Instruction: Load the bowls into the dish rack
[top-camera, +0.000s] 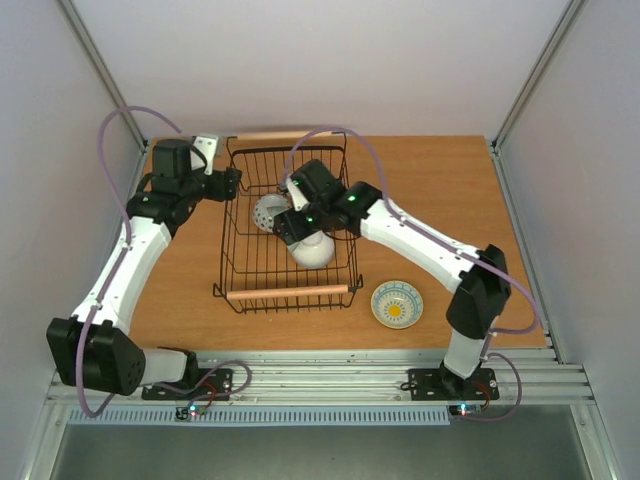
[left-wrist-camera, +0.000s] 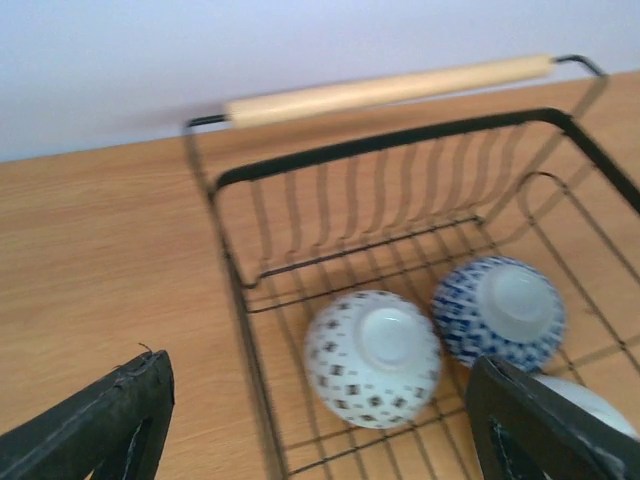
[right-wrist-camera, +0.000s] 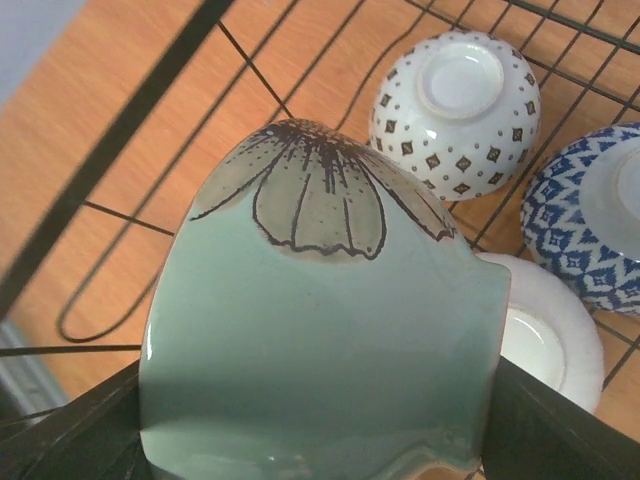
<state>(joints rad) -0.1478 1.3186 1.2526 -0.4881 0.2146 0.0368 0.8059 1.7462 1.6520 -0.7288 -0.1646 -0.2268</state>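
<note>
The green bowl (right-wrist-camera: 320, 330), its lower edge cut off, is clenched in the right gripper (right-wrist-camera: 315, 440) inside the rack (top-camera: 224, 230). Dotted bowl (right-wrist-camera: 455, 100), blue bowl (right-wrist-camera: 590, 220) and half-hidden white bowl (right-wrist-camera: 550, 345) lie overturned below. Left gripper (top-camera: 232, 184) gapes at the rack's left rim.

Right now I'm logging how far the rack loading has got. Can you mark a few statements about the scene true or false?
1. The right hand grips a pale green bowl over the dish rack. True.
2. The left hand holds a blue bowl. False: it is open and holds nothing.
3. The dotted white bowl in the rack lies upside down. True.
4. Every bowl is already in the rack. False: a yellow-centred bowl sits upright on the table, to the right of the rack.
</note>
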